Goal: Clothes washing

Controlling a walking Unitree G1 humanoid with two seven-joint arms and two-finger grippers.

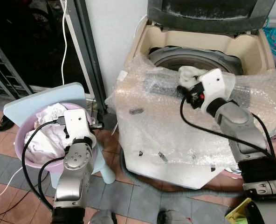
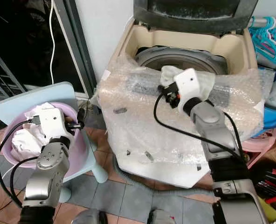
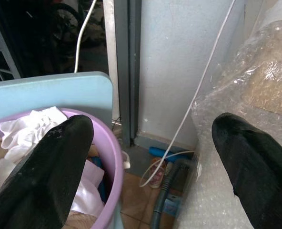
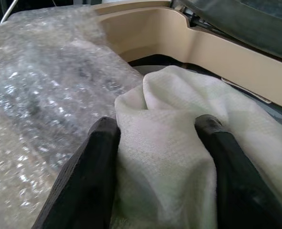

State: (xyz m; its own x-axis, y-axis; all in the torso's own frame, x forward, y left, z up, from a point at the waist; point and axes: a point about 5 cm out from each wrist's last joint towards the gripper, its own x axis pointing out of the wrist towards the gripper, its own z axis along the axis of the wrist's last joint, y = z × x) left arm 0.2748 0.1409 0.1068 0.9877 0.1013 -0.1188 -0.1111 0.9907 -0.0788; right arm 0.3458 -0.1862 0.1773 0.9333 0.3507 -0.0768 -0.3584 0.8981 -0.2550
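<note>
Up front in the left eye view, the right gripper (image 1: 187, 81) holds a pale cloth (image 1: 190, 73) at the near rim of the washing machine (image 1: 250, 49), whose front is draped in bubble wrap (image 1: 147, 126); the open drum (image 1: 194, 58) lies just beyond the fingers. The left gripper (image 1: 84, 122) hovers over the purple basin (image 1: 20, 140) of laundry (image 1: 44, 135) on a blue stool (image 1: 49, 95).

From the left wrist, its fingers (image 3: 50, 176) stand wide apart, basin edge beside one, wrap beside the other.

From the right wrist, both fingers (image 4: 88, 176) clamp the bunched cloth (image 4: 165, 162); its long axis cannot be told.
</note>
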